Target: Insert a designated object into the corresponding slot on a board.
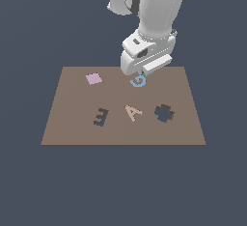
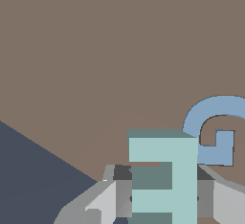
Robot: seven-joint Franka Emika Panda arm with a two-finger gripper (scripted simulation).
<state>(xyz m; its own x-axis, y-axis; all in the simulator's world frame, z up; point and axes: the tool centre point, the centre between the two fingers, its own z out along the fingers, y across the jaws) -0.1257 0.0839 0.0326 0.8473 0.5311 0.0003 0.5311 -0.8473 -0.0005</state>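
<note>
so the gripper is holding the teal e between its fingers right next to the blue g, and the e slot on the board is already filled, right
Not quite. The E-shaped slot on the board is open and dark in the exterior view, not filled. The rest holds: the wrist view shows the gripper closed on the teal E beside the blue G.

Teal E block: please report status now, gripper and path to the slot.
Gripper shut on teal E block, at the board's far edge. E slot empty. Blue G lies right beside the block.
</note>
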